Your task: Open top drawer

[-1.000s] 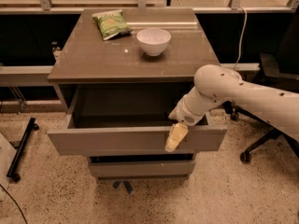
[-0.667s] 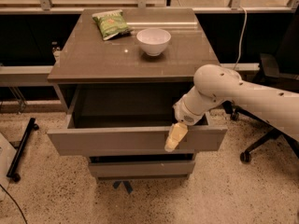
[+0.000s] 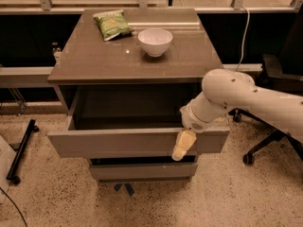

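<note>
Grey top drawer [image 3: 118,142] crosswise, tool [image 3: 182,146] at front

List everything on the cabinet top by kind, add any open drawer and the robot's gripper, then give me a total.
White bowl: 1
Green chip bag: 1
Open drawer, the top drawer: 1
Gripper, at the right end of the top drawer's front panel: 1
Total: 4

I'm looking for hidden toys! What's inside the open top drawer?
Inside the top drawer I see only dark walls, no things. Its floor near the front hides behind the panel, and the gripper hanging over the front edge covers the right corner.
</note>
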Controlling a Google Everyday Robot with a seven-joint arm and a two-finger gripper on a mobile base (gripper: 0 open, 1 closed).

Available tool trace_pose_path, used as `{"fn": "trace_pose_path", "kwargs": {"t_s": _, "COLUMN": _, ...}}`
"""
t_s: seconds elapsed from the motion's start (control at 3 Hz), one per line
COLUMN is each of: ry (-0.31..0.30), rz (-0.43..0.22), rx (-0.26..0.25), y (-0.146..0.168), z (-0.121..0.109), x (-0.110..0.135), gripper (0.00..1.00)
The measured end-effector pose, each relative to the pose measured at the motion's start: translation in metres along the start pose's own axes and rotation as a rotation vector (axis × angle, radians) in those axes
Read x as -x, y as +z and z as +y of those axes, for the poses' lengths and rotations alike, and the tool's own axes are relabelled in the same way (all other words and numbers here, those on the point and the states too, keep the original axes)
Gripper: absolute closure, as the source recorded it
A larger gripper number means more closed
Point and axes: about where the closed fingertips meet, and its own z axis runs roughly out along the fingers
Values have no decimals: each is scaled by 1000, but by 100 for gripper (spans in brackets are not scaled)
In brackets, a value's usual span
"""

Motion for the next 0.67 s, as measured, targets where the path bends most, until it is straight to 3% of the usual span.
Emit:
{"fn": "trace_pose_path", "kwargs": {"t_s": 0.33, "ry": 34, "rz": -1, "rx": -11, "y": -8, "z": 16, "x": -17, "gripper": 13}}
{"fn": "trace_pose_path", "kwargs": {"t_s": 0.67, "ry": 69, "rz": -8, "rx": -7, "y": -11, "z": 27, "x": -33, "gripper": 36}}
